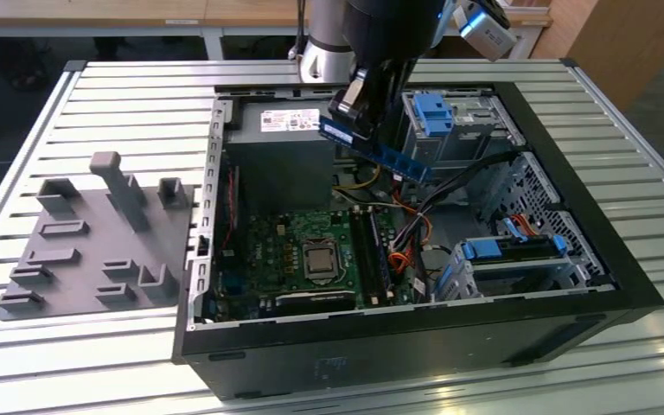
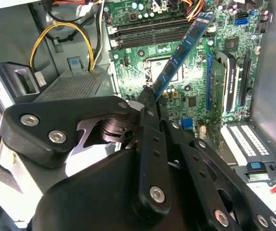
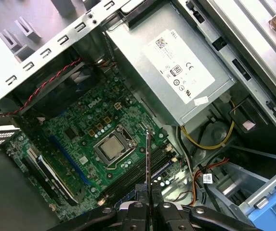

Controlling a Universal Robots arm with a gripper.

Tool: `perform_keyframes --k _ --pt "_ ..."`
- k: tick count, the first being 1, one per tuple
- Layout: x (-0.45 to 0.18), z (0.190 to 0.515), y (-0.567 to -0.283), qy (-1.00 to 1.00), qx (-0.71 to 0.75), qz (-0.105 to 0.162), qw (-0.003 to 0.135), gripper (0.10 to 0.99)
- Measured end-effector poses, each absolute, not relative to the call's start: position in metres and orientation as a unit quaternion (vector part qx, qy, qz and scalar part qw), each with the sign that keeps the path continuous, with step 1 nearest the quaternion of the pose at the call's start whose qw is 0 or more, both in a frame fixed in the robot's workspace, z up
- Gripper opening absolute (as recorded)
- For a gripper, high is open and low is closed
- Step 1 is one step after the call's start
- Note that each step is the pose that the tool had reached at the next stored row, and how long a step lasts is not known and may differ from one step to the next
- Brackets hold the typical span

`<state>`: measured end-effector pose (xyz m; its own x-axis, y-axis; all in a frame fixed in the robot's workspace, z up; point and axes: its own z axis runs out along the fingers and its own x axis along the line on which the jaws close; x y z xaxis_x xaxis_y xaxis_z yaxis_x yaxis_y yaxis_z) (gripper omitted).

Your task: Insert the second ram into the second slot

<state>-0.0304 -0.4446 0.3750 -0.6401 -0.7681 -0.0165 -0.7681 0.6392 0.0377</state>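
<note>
Above the open case [image 1: 424, 346], the end effector [image 2: 150, 96] grips the second ram [image 2: 181, 53], one end hidden.

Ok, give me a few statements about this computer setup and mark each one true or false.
1. The gripper is shut on the blue ram. True.
2. The blue ram is seated in a slot on the motherboard. False: it hangs tilted above the open computer case.
3. A gray fixture lies on the slatted table, at the exterior view's left of the computer case. True.
4. A cooler covers the processor. False: its bare metal lid shows.
</note>
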Motion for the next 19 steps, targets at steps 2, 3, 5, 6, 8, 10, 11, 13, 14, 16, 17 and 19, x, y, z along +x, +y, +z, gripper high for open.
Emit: perform_keyframes --k 2,3,5,6,8,10,11,13,14,16,17,19 --pt "-0.0304 0.375 -0.4446 -0.907 0.421 -0.021 0.0 0.137" --pt "-0.0304 0.375 -0.4446 -0.907 0.42 -0.021 0.0 0.137" --pt "-0.0304 0.375 -0.4446 -0.909 0.417 -0.021 0.0 0.137" --pt "-0.0304 0.375 -0.4446 -0.909 0.416 -0.021 0.0 0.137" --pt "-0.0304 0.375 -0.4446 -0.91 0.413 -0.021 0.0 0.137" --pt "-0.0304 0.375 -0.4446 -0.912 0.411 -0.021 0.0 0.137" --pt "-0.0304 0.375 -0.4446 -0.912 0.409 -0.021 0.0 0.137" --pt "-0.0304 0.3749 -0.4446 -0.913 0.407 -0.021 0.0 0.137" --pt "-0.0304 0.3749 -0.4446 -0.914 0.405 -0.021 0.0 0.137" --pt "-0.0304 0.3749 -0.4446 -0.915 0.402 -0.021 0.0 0.137" --pt "-0.0304 0.3749 -0.4446 -0.916 0.401 -0.021 0.0 0.137" --pt "-0.0304 0.3749 -0.4446 -0.917 0.398 -0.021 0.0 0.137"
